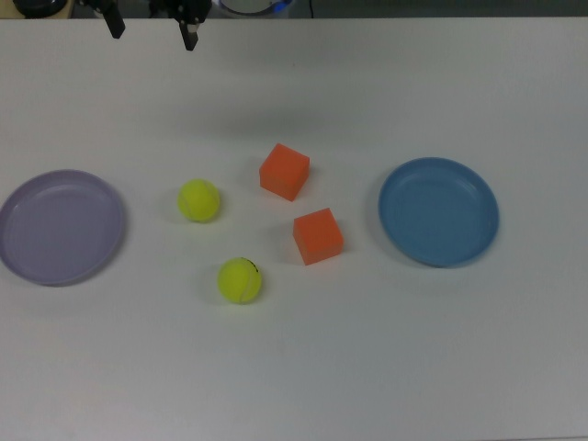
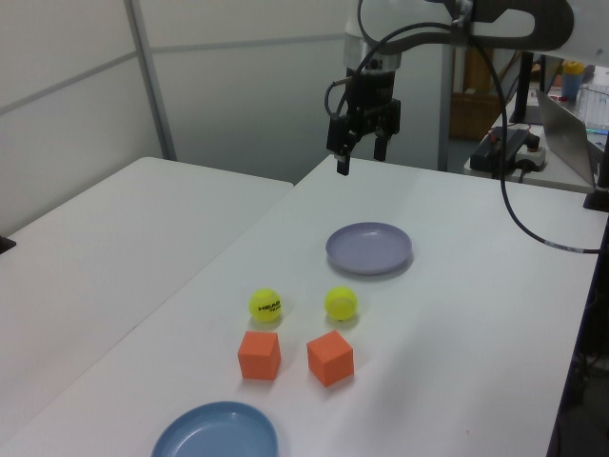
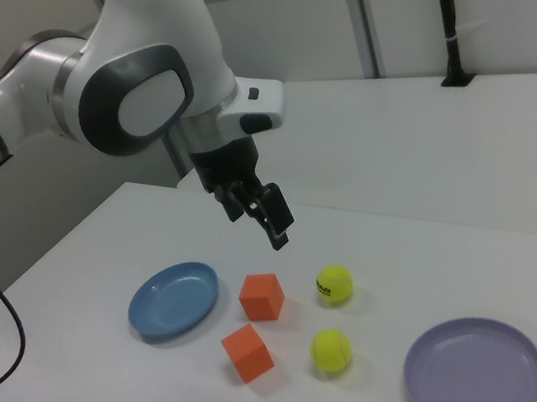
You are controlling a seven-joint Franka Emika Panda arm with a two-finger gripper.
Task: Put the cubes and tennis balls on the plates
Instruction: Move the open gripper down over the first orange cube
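Two orange cubes (image 1: 284, 171) (image 1: 318, 236) rest on the white table between the plates. Two yellow-green tennis balls lie to the top view's left of them: a plain one (image 1: 199, 200) and one with a dark mark (image 1: 240, 280). The lavender plate (image 1: 60, 227) sits empty at the top view's left and the blue plate (image 1: 439, 211) sits empty at the top view's right. My gripper (image 1: 152, 29) hangs open and empty high above the table's far edge, well clear of everything. The left view shows the gripper (image 2: 362, 152) beyond the lavender plate (image 2: 369, 248).
The white table (image 1: 386, 367) stretches wide around the objects. A second white table (image 2: 105, 248) stands alongside at the left view's left. Cables and equipment (image 2: 519, 143) sit behind the arm at the left view's right.
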